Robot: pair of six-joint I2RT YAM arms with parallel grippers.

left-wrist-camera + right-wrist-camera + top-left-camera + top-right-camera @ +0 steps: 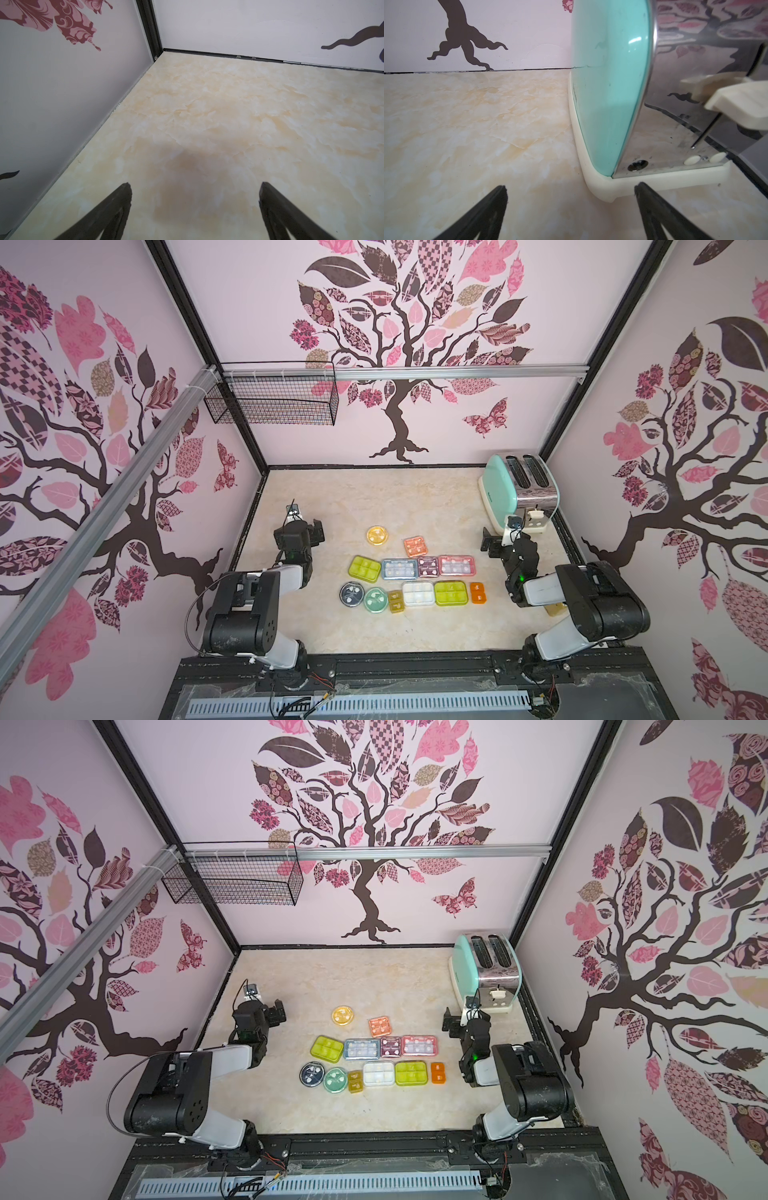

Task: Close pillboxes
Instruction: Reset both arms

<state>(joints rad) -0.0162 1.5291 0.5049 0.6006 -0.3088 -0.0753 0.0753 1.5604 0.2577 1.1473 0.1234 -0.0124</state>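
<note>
Closest to the lens, grey slotted cable duct (353,702) along the front rail. Beyond it, cream marbled counter (374,497), seen in both top views.

Mid-counter, between the two arms, pillboxes (415,591) clustered in two rough rows plus two outliers. Farthest back: yellow round box (377,536) and salmon square box (414,546), near each other but apart. Middle row, packed side by side: lime box (365,568), blue box (400,569), maroon box (428,566), pink box (456,565). Near row: navy round box (351,594), green round box (375,599), amber box (395,601), white box (418,595), second lime box (451,593), orange box (477,593). White pills visible through several lids; whether latched, impossible to tell from above.

Left end effector (195,184) released, jaws spread wide, grasping nothing, over bare counter well apart from the cluster and facing the wall corner. Right end effector (570,185) likewise released and empty, off the cluster's far right side, facing mint-green toaster (608,83); cream toaster base just ahead of one fingertip, cream lever (737,108) jutting from the chrome face. Toaster standing in the far right corner, well apart from the boxes. Bare counter between either end effector and the nearest box.

Black wire basket (274,400) hung on the back wall rail, above the counter. Yellowish object (556,608) partly hidden under right forearm (540,589); identity unclear.
</note>
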